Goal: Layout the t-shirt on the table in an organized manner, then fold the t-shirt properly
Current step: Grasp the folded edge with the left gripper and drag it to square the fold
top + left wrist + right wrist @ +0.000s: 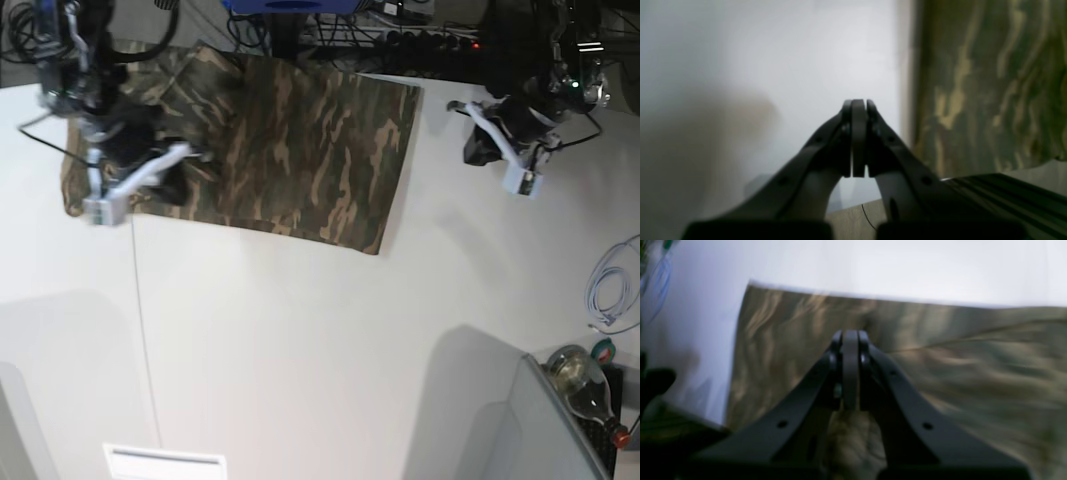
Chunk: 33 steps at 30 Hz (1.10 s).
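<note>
The camouflage t-shirt (290,150) lies spread on the white table (320,340) at the far side, its left part partly under my right arm. My right gripper (163,186) hangs over the shirt's left part. In the right wrist view, which is blurred, this gripper (850,335) is shut with nothing between its tips, and the shirt (940,373) fills the area below. My left gripper (480,150) is over bare table to the right of the shirt. In the left wrist view it (858,103) is shut and empty, with the shirt's edge (990,83) to its right.
A thin dark seam line (142,330) runs down the table. A coiled light cable (610,290) and a bottle (578,372) sit at the right edge. A white flat item (165,462) lies at the front. Cables and a power strip (430,38) are behind the table.
</note>
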Each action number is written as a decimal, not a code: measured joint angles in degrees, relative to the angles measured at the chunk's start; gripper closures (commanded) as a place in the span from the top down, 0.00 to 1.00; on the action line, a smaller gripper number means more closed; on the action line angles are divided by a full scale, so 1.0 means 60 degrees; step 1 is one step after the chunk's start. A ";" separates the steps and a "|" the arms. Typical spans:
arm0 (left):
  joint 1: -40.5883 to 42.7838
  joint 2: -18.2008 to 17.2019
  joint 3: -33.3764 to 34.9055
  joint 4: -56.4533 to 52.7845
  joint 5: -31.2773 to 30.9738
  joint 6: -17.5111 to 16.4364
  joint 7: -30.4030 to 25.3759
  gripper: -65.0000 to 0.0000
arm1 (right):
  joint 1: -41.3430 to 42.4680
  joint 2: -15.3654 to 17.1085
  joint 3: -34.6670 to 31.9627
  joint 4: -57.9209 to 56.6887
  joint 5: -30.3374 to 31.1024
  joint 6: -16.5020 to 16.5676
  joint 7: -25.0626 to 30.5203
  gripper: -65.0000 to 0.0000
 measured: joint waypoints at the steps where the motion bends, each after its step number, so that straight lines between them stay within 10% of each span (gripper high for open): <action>1: -0.0109 0.0025 0.0390 0.0036 0.0073 0.0051 0.0076 0.00 | -0.0186 -0.0004 0.0637 0.0000 -0.0036 -0.0051 0.0066 0.12; 5: -0.0812 0.0474 0.1963 0.0029 0.0022 0.0044 -0.0033 0.00 | -0.0608 -0.0200 0.2452 -0.0390 0.0805 -0.0146 -0.0025 0.51; 8: -0.1322 0.0605 0.3446 -0.0262 -0.0018 0.0044 -0.0051 0.00 | -0.0630 -0.0233 0.3391 -0.0991 0.1945 0.0991 -0.0659 0.74; 14: -0.2076 0.0543 0.6499 -0.0623 0.0007 0.1064 0.0022 0.00 | -0.0605 -0.0036 0.5191 -0.2131 0.2357 0.3876 -0.1705 0.75; 20: -0.2834 0.0047 0.8240 -0.1104 0.0051 0.1526 -0.0007 0.00 | -0.0554 0.0124 0.5388 -0.3104 0.2419 0.4040 -0.2069 0.75; 29: -0.3187 0.0681 0.8404 -0.2998 -0.0168 0.1399 -0.0127 0.00 | 0.0248 0.0933 0.4167 -0.5257 0.2390 0.4087 -0.2029 0.75; 33: -0.3450 0.1096 0.8404 -0.3490 -0.0200 0.1377 -0.0186 0.00 | 0.0568 0.1013 0.3646 -0.5829 0.2616 0.4925 -0.1974 0.75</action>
